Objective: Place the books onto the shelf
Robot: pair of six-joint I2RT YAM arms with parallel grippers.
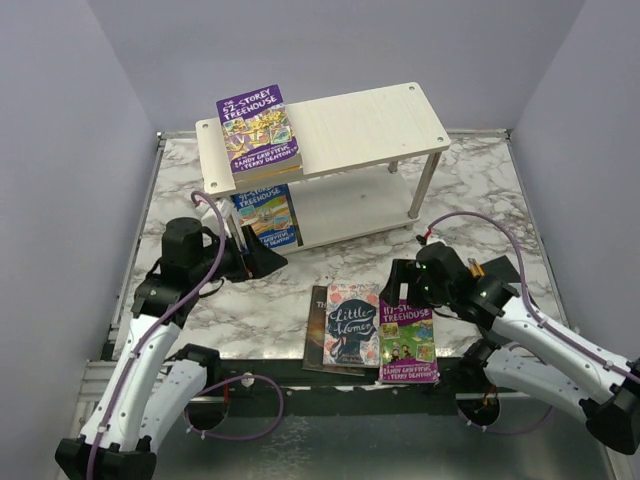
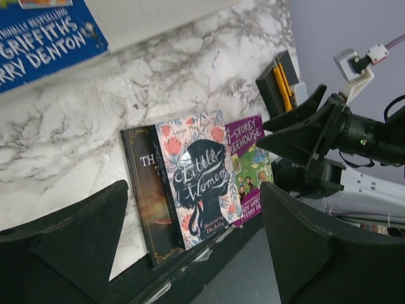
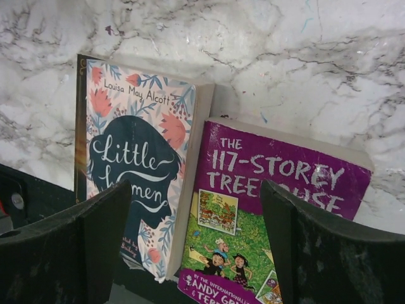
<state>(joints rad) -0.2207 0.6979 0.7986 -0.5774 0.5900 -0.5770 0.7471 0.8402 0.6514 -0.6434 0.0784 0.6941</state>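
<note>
Whitewashed wood shelf [image 1: 360,125], seen from overhead at twelve o'clock, is carrying two books: purple Treehouse [image 1: 258,130] on its top board, blue Treehouse [image 1: 266,215] on the lower tier. Three are lying at six o'clock on the marble table [image 1: 480,190]; I am judging the job under half done.

Left wrist: my left gripper [image 2: 194,190] is gaping wide, empty, facing Little Women [image 2: 199,183], which is overlapping the brown book [image 2: 142,190].

Right wrist: my right gripper [image 3: 196,190] is gaping wide, empty, above the 117-Storey book [image 3: 266,209]; nothing is blocking the shelf.
</note>
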